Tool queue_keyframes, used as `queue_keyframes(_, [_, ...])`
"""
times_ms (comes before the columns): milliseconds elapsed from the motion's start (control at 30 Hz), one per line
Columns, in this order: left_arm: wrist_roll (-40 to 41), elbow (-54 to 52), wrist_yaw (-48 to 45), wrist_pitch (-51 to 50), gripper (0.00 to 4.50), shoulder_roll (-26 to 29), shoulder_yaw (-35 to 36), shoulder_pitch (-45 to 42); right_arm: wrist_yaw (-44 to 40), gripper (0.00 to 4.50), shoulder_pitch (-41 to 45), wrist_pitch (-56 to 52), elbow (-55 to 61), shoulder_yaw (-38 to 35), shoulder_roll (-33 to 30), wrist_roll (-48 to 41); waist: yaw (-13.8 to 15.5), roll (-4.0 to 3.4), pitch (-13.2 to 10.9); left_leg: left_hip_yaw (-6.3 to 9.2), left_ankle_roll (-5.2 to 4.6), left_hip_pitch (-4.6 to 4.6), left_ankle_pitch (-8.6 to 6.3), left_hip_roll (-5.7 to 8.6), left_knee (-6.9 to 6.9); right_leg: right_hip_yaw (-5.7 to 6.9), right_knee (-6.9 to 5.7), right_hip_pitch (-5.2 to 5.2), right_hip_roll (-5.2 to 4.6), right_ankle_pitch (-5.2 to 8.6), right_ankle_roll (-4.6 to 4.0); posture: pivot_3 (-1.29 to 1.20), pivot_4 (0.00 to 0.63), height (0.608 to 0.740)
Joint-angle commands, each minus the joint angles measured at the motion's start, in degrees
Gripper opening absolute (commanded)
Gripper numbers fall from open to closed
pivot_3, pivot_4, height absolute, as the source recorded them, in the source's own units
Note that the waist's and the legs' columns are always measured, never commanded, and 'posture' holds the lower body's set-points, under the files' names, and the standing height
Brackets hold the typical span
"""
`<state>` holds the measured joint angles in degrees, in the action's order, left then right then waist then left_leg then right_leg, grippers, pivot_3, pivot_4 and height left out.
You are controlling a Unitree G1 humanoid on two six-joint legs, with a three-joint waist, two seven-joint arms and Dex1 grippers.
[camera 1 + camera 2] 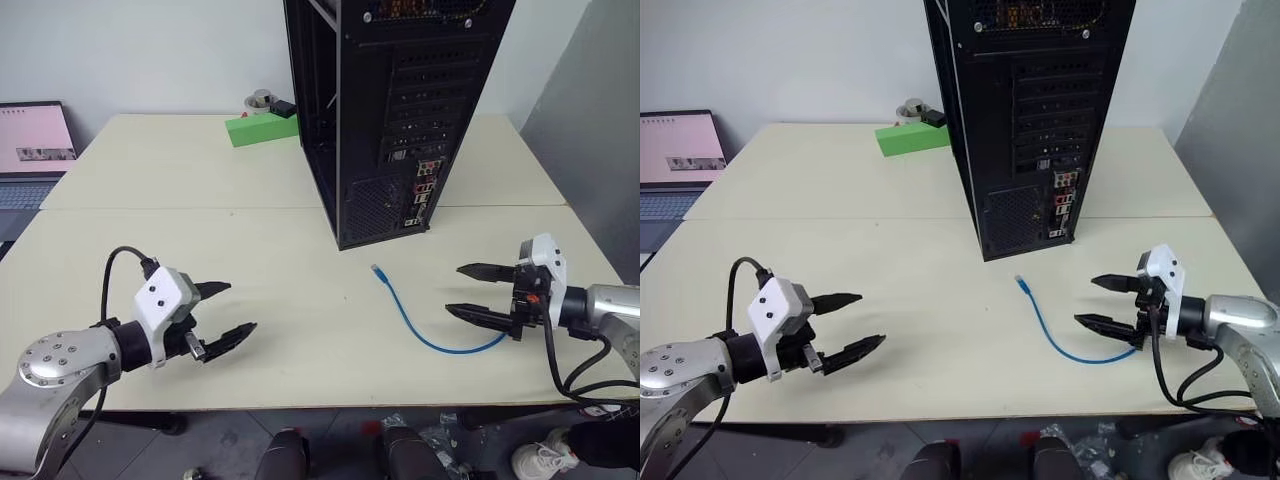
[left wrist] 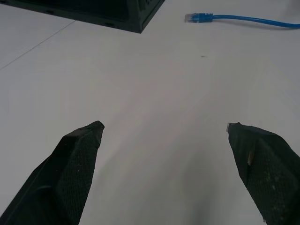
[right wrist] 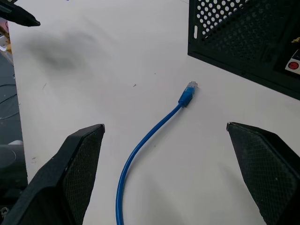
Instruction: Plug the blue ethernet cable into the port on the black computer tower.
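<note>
The blue ethernet cable [image 1: 415, 321] lies curved on the table in front of the black computer tower [image 1: 385, 110], one plug [image 3: 189, 92] pointing toward the tower's base. The tower stands upright with its rear connector panel [image 1: 422, 190] facing me; the port itself is too small to pick out. My right gripper [image 1: 469, 291] hovers open just right of the cable's near end, nothing between its fingers. My left gripper [image 1: 228, 311] is open and empty over the front left of the table, well left of the cable. In the left wrist view the cable's plug [image 2: 195, 18] lies far ahead.
A green block [image 1: 262, 128] and a small roll of tape [image 1: 260, 99] sit left of the tower at the back. A laptop [image 1: 34, 140] stands on a table at far left. The pale table [image 1: 200, 200] has a seam running across its middle.
</note>
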<state>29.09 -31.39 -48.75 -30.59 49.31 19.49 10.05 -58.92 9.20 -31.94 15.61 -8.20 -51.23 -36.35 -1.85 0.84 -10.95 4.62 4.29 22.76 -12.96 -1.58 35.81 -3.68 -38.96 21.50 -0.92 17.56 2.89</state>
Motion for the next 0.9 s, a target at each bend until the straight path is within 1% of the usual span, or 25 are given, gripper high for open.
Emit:
queue_keyframes(33, [1.1, -2.6, -1.3, 1.6, 4.5, -0.1, 1.6, 0.8, -0.4, 4.43, 0.3, 0.8, 1.0, -0.4, -0.2, 0.9, 0.0, 0.0, 0.0, 0.0, 0.0, 0.0, 0.0, 0.0, 0.0, 0.0, 0.0, 0.0, 0.0, 0.0, 0.0, 0.0, 0.15, 0.74])
queue_keyframes(333, [-0.4, -3.1, -1.4, 1.5, 4.5, 0.6, 0.8, 1.2, 0.2, 4.43, 0.1, 1.4, 1.6, 0.4, 1.3, 2.5, 0.0, 0.0, 0.0, -0.01, 0.0, 0.0, 0.0, -0.01, 0.0, -0.01, 0.0, 0.02, 0.01, 0.0, 0.0, 0.0, 0.15, 0.74])
queue_keyframes(467, [-1.8, -3.3, -1.0, 1.8, 4.5, 0.5, -0.3, 1.4, 2.2, 4.43, 0.4, -0.3, 3.2, 1.2, 2.9, 2.5, 0.0, 0.0, 0.0, -0.01, 0.0, 0.0, 0.0, -0.01, 0.0, -0.01, 0.0, 0.02, 0.02, 0.0, 0.0, 0.0, 0.15, 0.74])
queue_keyframes(600, [-2.3, -4.0, -1.0, 1.2, 4.5, 0.4, -2.6, 0.9, 8.5, 4.43, 1.7, -3.4, 5.2, 4.1, 7.6, 3.6, 0.0, 0.01, 0.0, -0.01, 0.0, 0.0, 0.0, -0.03, 0.0, -0.03, 0.0, 0.03, 0.03, 0.0, 0.0, 0.0, 0.15, 0.74])
queue_keyframes(667, [-2.5, -3.9, -1.1, 2.0, 4.5, 0.0, -3.9, 0.2, 13.1, 4.43, 2.7, -4.4, 5.3, 6.8, 10.8, 6.2, -0.1, 0.05, 0.0, -0.01, 0.0, 0.0, 0.0, -0.05, 0.0, -0.03, -0.01, 0.03, 0.06, 0.0, -0.01, 0.0, 0.15, 0.74])
queue_keyframes(800, [-4.5, -3.6, -1.1, 4.0, 4.5, -0.2, -7.6, -1.0, 20.8, 4.43, 4.7, -3.8, 2.2, 11.9, 17.9, 12.2, 0.0, 0.05, 0.0, -0.02, 0.0, 0.07, 0.0, -0.05, 0.0, -0.06, -0.04, 0.14, 0.07, -0.01, -0.01, 0.0, 0.15, 0.74])
queue_keyframes(900, [-5.3, -3.3, -1.2, 4.9, 4.5, -0.2, -9.4, -1.9, 23.2, 4.43, 5.5, -3.4, -0.1, 14.3, 21.8, 14.5, 0.0, 0.07, 0.0, -0.02, 0.0, 0.1, 0.0, -0.05, 0.01, -0.06, -0.04, 0.18, 0.08, -0.01, -0.01, 0.0, 0.15, 0.74])
